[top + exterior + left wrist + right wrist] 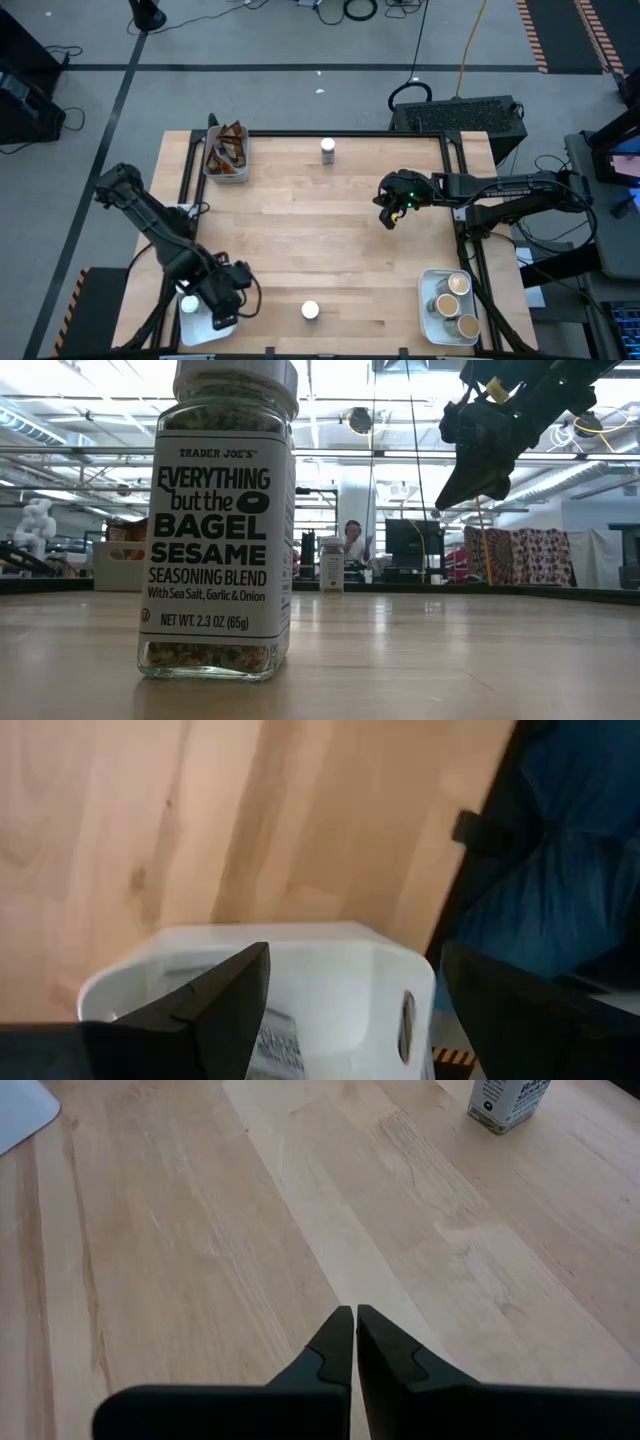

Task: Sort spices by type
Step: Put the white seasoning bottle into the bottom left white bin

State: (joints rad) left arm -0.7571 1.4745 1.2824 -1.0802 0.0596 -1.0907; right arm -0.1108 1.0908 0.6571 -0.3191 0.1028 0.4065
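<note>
1. Nearest the table's front edge, the left gripper is seen over a white tray at the front left corner; its fingers are spread wide, with nothing seen between them. A white-lidded jar lies in that tray beside the gripper.
2. A second white-lidded jar, labelled as bagel sesame seasoning blend in the low view, stands upright on the bare wood near the front edge, at mid-width.
3. At the front right corner, a white tray holds three tan-lidded jars, packed close together.
4. At mid-depth, on the right side, the right gripper is held above the bare table, its fingers pressed together and empty.
5. Near the far edge, a third white-lidded jar stands upright, alone.
6. At the far left corner, a tray holds dark brown sachets, heaped together.
7. Beyond the table, a seated person is seen in the low view.
</note>
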